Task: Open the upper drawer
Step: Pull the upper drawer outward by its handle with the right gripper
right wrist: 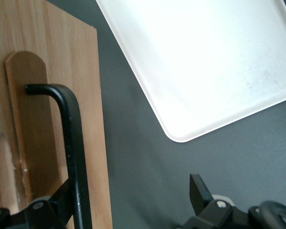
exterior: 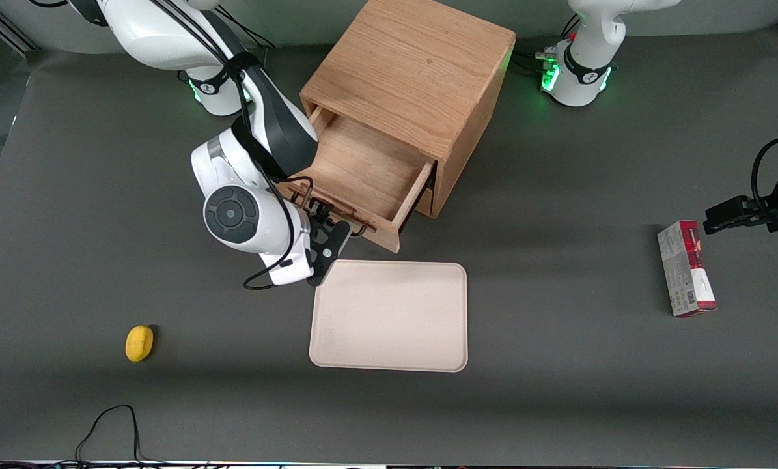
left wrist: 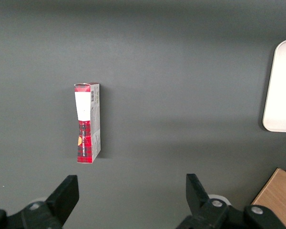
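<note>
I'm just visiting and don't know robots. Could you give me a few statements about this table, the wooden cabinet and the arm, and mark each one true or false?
1. The upper drawer is pulled out of the cabinet. True.
2. Something lies inside the upper drawer. False: only its bare wooden bottom shows.
3. The gripper is at the drawer's black bar handle. True: the handle passes between its open fingers.
4. The tray holds the yellow object. False: the tray is bare; the yellow object lies on the table toward the working arm's end.
5. The red and white box stands on top of the cabinet. False: it lies on the table toward the parked arm's end.
</note>
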Tool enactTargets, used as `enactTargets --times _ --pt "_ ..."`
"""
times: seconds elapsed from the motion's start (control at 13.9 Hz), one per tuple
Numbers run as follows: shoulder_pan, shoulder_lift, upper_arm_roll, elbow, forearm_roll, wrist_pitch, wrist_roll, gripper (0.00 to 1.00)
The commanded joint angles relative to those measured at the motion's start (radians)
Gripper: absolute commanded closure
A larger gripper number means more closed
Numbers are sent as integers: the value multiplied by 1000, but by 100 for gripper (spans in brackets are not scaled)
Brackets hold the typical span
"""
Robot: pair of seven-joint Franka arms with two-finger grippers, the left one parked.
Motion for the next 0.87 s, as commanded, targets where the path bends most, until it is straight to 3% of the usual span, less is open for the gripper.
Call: enactTargets --times 0.0,0.79 --pt "-26 39 5 65 -11 -6 -24 0" --pt "-77 66 5 103 -11 -3 -44 0"
